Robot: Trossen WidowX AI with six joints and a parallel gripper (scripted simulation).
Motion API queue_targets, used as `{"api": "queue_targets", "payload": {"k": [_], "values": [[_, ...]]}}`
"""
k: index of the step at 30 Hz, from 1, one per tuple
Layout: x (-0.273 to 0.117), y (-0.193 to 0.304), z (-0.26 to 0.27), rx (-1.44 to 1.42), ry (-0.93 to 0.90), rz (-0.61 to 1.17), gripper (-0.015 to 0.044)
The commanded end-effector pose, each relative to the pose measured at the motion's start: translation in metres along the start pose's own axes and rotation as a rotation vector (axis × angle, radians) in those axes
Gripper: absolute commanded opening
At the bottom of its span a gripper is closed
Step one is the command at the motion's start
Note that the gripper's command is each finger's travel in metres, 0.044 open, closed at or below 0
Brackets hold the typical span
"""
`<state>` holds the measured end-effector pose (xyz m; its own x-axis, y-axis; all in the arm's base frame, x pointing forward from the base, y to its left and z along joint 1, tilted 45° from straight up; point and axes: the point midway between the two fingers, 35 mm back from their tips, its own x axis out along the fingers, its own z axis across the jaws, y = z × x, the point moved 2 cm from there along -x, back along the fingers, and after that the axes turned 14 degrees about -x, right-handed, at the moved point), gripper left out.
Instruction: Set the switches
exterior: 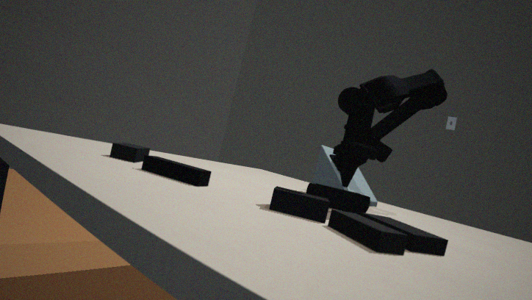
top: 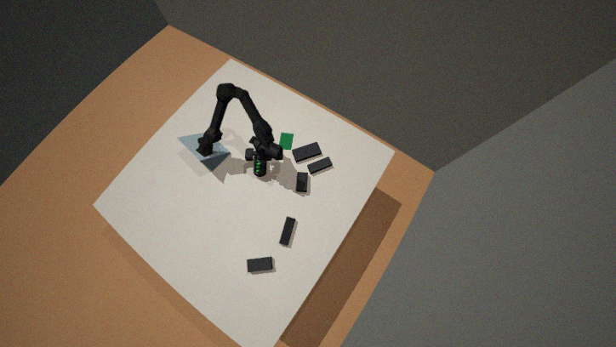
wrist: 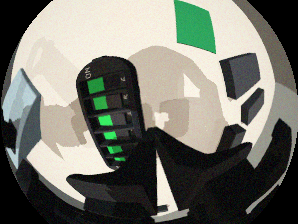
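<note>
My closed, empty fingers are above the controller unit, which sits on the surface between a pale blue wedge and a dark block.

matte black arm, chunky rounded joints, slim links, tapered dark end effector

A: How's the light?
B: Dim overall. Pale on the bench, murky grey on the walls.
A: Shadows?
B: Hard-edged, overlapping in wrist view. Source not visible.
A: Quality?
B: Grainy. Near-black silhouettes in exterior. Curved, fisheye-like bending in wrist, with black corners. Slightly soft in top, small markings barely legible.
</note>
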<state>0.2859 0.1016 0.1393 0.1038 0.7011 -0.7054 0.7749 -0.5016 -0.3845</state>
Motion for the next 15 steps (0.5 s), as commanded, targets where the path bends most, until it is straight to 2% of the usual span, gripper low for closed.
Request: {"api": "queue_targets", "payload": {"k": [1,9,15], "values": [[0.0,0.0,0.0,0.0,0.0,0.0,0.0],[0.0,0.0,-0.001,0.0,0.0,0.0,0.0],[-0.05,0.0,0.0,0.001,-0.001,0.001,0.0157]]}}
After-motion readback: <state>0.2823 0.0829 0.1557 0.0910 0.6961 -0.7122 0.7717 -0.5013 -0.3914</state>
